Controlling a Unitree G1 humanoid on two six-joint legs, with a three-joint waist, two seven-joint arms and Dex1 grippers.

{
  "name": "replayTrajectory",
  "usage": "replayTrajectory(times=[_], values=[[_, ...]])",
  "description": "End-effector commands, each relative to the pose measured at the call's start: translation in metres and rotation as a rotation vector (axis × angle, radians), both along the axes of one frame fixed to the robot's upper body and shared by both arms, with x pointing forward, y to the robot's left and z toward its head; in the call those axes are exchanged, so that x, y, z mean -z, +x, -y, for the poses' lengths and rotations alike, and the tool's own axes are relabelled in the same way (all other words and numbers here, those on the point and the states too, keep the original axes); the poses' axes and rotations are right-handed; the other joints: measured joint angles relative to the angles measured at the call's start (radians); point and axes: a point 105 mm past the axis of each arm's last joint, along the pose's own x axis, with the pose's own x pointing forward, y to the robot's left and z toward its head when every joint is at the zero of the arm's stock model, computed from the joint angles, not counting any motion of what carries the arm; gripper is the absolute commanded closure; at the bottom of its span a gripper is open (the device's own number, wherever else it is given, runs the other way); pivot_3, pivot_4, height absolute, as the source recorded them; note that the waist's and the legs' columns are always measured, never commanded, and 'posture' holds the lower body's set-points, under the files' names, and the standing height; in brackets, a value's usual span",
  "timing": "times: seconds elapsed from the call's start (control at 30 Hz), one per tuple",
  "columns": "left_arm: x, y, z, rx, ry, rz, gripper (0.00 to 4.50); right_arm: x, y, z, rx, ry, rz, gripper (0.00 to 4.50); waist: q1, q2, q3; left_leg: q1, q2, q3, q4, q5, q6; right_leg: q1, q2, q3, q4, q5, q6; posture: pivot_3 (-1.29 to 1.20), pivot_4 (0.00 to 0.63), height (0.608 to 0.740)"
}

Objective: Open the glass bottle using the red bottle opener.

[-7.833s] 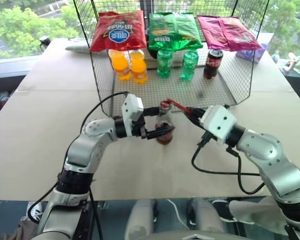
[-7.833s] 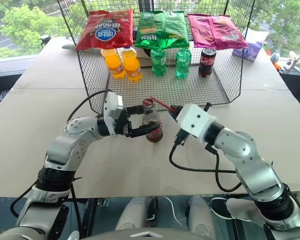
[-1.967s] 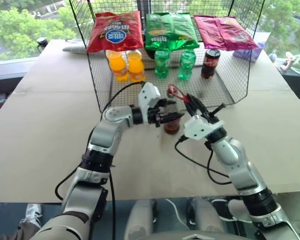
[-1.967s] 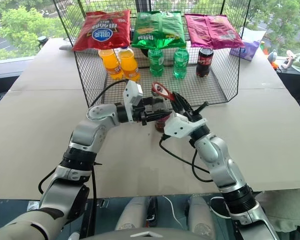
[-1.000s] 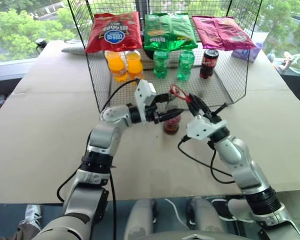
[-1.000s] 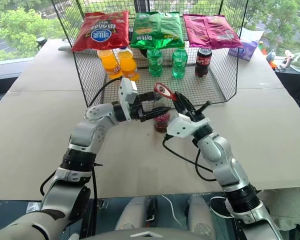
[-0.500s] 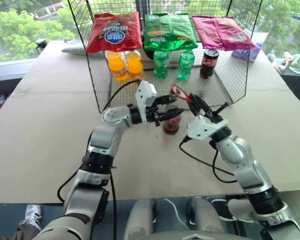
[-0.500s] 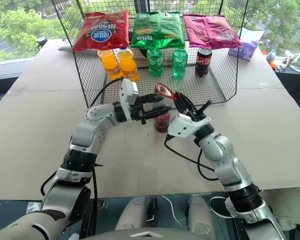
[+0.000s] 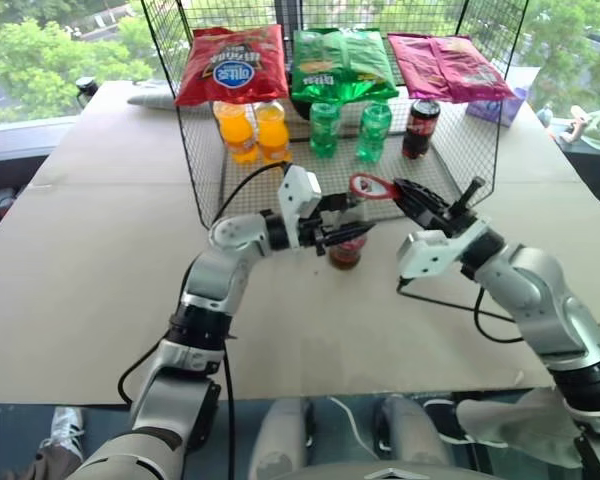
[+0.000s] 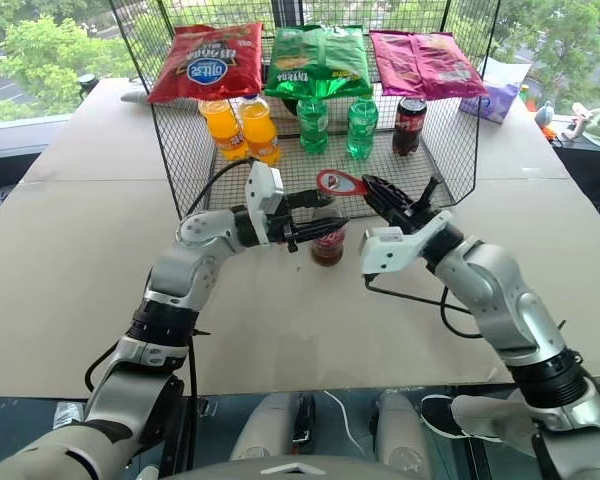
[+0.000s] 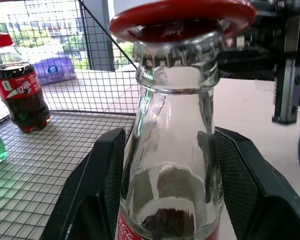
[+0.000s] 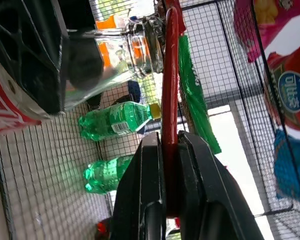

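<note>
1. Right tool (image 10: 378, 190): its fingers are clamped flat on the short handle of the red bottle opener (image 10: 338, 183), whose oval ring head sits over the crown cap of the glass bottle (image 10: 327, 243). In the left wrist view the red ring (image 11: 182, 17) rests on top of the cap (image 11: 179, 47); whether its lip is hooked under the cap's crimped edge cannot be told.
2. Left tool (image 9: 352, 232): the jaws stand at a middling width, one black pad (image 11: 102, 177) on each side of the bottle's shoulder, holding the bottle upright on the worktop (image 9: 100, 260) just in front of the wire basket (image 9: 460, 175).
3. Risk, opener slip: if the ring only rests on the cap, a levering stroke would likely skate off the crown, leaving the bottle sealed.
4. Risk, handle twist: the grip on the thin handle is narrow, so leverage may rotate the opener between the fingers rather than lift the cap.
5. Risk, bottle tilt: the left pads meet smooth, curved glass; an upward or sideways pull at the cap could tip or slide the bottle within them and spill the dark liquid.
6. Risk, collision: the basket's mesh front and the cola bottle (image 11: 19, 82) inside it lie near the work, so an overshooting right arm may strike the wire.
</note>
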Motion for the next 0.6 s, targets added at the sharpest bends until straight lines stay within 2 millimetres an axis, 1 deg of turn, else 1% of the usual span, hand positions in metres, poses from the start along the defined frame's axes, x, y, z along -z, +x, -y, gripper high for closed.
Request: replayTrajectory(times=[0.03, 0.17, 0.33, 0.43, 0.5, 0.6], values=[[0.000, 0.003, -0.006, -0.034, -0.018, 0.001, 2.41, 0.014, 0.005, 0.012, 0.014, -0.122, -0.087, 4.50, 0.000, 0.000, 0.000, 0.000, 0.000, 0.000, 0.000, 0.000, 0.000, 0.000, 0.000, 0.000, 0.000, 0.000, 0.000, 0.00, 0.150, 0.740], [0.000, 0.002, -0.006, -0.037, -0.030, 0.004, 2.41, -0.006, 0.006, 0.011, -0.007, -0.100, -0.097, 4.50, -0.001, 0.000, 0.000, 0.000, 0.000, 0.000, 0.000, 0.000, 0.000, 0.000, 0.000, 0.000, 0.000, 0.000, 0.000, 0.00, 0.150, 0.740], [0.000, 0.000, -0.007, -0.040, -0.037, 0.013, 2.41, -0.027, 0.008, 0.004, -0.012, 0.044, -0.133, 4.50, -0.001, 0.000, 0.000, 0.000, 0.000, 0.000, 0.000, 0.000, 0.000, 0.000, 0.000, 0.000, 0.000, 0.001, -0.001, 0.00, 0.150, 0.740], [0.000, 0.000, -0.009, -0.042, -0.037, 0.016, 2.41, -0.036, 0.006, -0.001, -0.026, 0.077, -0.133, 4.50, 0.000, 0.000, 0.000, -0.001, 0.000, 0.000, 0.000, 0.000, 0.000, 0.000, 0.000, 0.000, 0.000, 0.001, -0.001, 0.00, 0.150, 0.740], [0.000, 0.000, -0.009, -0.042, -0.038, 0.017, 2.41, -0.037, 0.003, -0.004, -0.037, 0.050, -0.119, 4.50, 0.001, 0.000, 0.000, -0.001, 0.000, 0.000, 0.000, 0.000, 0.000, 0.000, 0.000, 0.000, 0.000, 0.001, -0.001, 0.00, 0.150, 0.740], [-0.001, -0.001, -0.009, -0.042, -0.039, 0.017, 2.41, -0.040, 0.004, -0.002, -0.024, 0.129, -0.156, 4.50, 0.000, 0.000, 0.000, -0.001, 0.000, 0.000, 0.000, 0.000, 0.000, 0.000, 0.000, 0.000, 0.000, 0.001, -0.001, 0.00, 0.150, 0.740]])
